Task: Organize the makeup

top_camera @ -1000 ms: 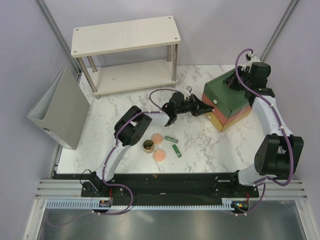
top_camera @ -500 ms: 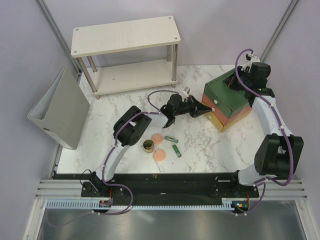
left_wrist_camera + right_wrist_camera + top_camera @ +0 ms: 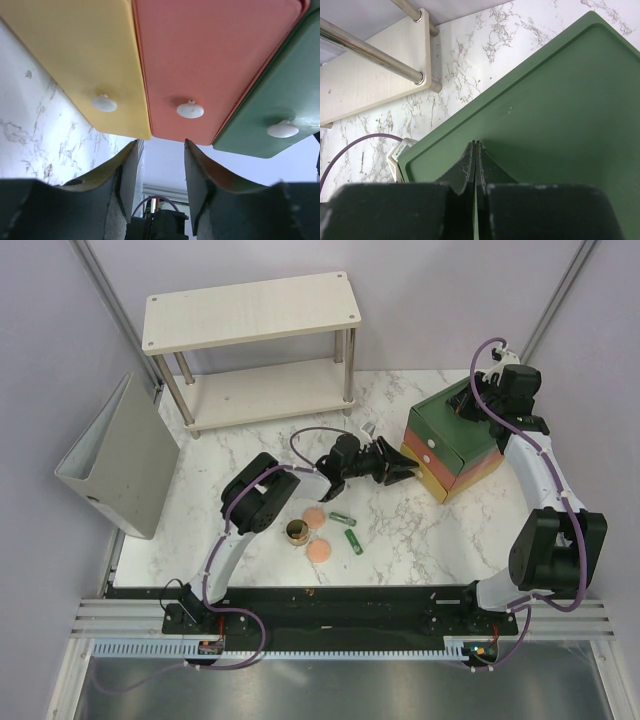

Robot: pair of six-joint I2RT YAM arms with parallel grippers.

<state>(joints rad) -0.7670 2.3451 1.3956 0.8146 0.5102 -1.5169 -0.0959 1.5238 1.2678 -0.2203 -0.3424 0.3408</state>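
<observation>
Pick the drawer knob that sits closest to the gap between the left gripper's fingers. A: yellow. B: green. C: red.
C: in the left wrist view the red drawer's knob sits just above the open left gripper, while the yellow knob and the green knob lie off to either side.

This is a robot test cell in a lab. A left arm [image 3: 255, 505] and a right arm [image 3: 545, 475] are bolted to a metal rail [image 3: 330, 622] at the near edge of a marble-patterned surface [image 3: 400, 530]. Purple cables [image 3: 305, 430] loop along them. Plain lilac wall panels [image 3: 450, 280] and bare metal posts [image 3: 104, 290] stand around.
</observation>
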